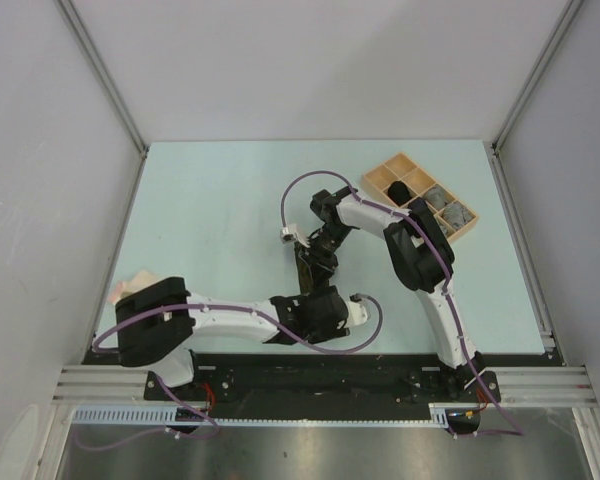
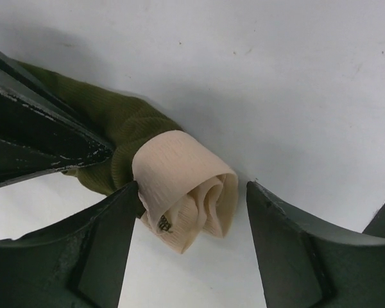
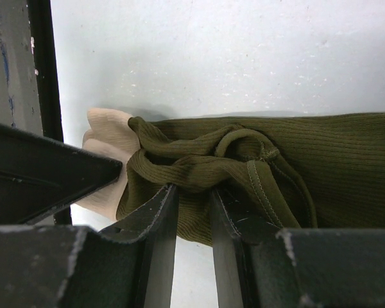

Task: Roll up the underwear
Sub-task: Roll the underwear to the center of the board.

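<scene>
underwear (image 2: 125, 125), olive with pink band, lies partly rolled inside wide left hand (image 2: 191, 192); narrow right hand (image 3: 192, 192) seemingly pinches it.

This place looks like a robot laboratory, not a home or a shop. A pale blue-green table (image 1: 230, 200) stands inside a booth of plain grey-white walls (image 1: 310, 60), and the walls are joined by thin metal posts (image 1: 102, 72). At the near edge of the table, two white and black robot arms, the left arm (image 1: 230, 315) and the right arm (image 1: 420, 255), are fixed on an aluminium rail (image 1: 320, 380). Purple cables (image 1: 290, 195) run openly along the arms. Below the rail there is a bare steel sheet (image 1: 310, 450).
</scene>
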You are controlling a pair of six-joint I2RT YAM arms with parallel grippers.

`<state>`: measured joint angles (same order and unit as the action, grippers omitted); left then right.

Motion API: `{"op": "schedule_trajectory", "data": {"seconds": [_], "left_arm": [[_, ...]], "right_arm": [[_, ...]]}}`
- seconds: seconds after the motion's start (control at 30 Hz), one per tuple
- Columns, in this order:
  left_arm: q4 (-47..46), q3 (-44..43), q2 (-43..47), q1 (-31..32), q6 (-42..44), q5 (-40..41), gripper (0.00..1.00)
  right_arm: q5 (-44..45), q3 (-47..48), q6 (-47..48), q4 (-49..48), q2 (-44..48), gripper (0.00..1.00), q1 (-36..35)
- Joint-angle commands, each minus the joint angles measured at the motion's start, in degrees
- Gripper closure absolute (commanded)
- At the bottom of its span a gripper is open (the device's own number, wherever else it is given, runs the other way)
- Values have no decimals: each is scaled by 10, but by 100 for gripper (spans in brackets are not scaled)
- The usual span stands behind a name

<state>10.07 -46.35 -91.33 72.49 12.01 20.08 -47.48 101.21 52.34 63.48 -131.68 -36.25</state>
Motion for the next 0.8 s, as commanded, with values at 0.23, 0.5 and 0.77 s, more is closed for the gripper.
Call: {"op": "schedule_trajectory", "data": {"seconds": [0.23, 0.5, 0.77], "left_arm": [[12, -17, -62, -2, 25, 34, 39], [41, -23, -49, -14, 44, -14, 81], [105, -49, 20, -90, 62, -170, 87]], "right_arm": [[3, 7, 11, 17, -20, 70, -1], [5, 7, 12, 19, -21, 70, 0], [8, 7, 13, 22, -22, 71, 0]]}}
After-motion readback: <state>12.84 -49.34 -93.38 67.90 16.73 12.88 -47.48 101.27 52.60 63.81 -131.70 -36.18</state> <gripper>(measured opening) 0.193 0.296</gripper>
